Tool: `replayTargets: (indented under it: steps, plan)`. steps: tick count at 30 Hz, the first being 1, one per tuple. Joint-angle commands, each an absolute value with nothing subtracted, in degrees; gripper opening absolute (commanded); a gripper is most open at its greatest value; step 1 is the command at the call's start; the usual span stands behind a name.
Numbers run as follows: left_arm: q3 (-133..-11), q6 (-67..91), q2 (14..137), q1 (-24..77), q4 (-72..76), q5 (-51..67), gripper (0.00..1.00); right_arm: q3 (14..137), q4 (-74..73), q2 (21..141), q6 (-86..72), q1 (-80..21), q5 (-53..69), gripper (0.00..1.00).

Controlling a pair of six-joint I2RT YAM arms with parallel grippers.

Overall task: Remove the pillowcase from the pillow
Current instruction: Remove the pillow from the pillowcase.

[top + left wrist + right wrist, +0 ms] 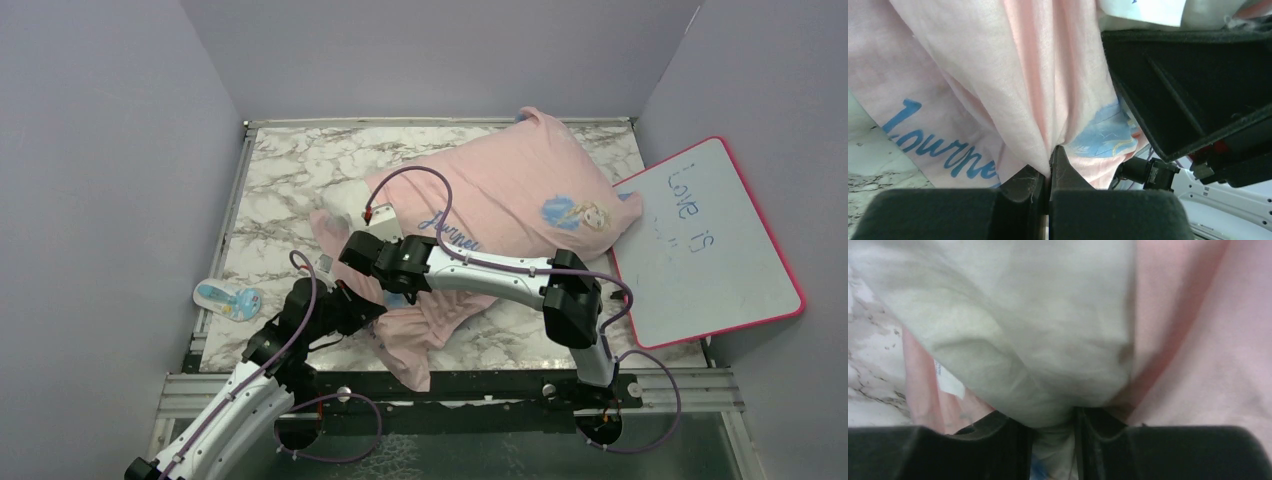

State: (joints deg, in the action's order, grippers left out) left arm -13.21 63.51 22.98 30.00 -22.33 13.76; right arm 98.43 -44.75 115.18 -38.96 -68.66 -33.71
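**2 grips, 1 pillow**

The pillowcase [510, 190] — pink side up — is laid across the marble table [290, 170], toward its far right. A fold of it is pinched tight by the left gripper [1049, 162]. The white pillow [1013, 330] — bared at the case's left end — is bunched between the right gripper's [1055, 432] narrowed jaws.

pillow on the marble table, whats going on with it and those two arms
Two robot arms are working the pink pillowcase off the pillow. The left claw is shut on a gathered fold of the pillowcase near its open end. The right claw pinches the white pillow where it pokes out. Most of the pillow is still inside the pillowcase, which lies on the table.
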Motion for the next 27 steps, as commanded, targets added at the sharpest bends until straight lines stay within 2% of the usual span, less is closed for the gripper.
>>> replayTargets:
  steps: [1,3,4,15,27]
  plan:
    - [-11.7,64.5,22.0,30.3,-26.1,16.8,0.00,102.4,-47.3,120.0,-38.8,-66.3,-42.8,0.20]
    - [-11.3,64.8,21.5,30.3,-26.2,16.2,0.00,102.4,-44.4,117.7,-35.6,-66.1,-42.8,0.03]
    - [-11.1,65.0,21.1,30.3,-26.2,16.0,0.00,102.3,-43.0,116.3,-34.1,-65.9,-42.9,0.01]
    - [-10.6,65.7,19.9,30.3,-26.7,15.1,0.00,104.8,-33.5,103.7,-24.1,-57.1,-40.2,0.01]
    - [-11.4,66.0,20.8,30.3,-28.6,13.2,0.00,111.5,-32.3,105.5,-22.6,-53.6,-34.0,0.01]
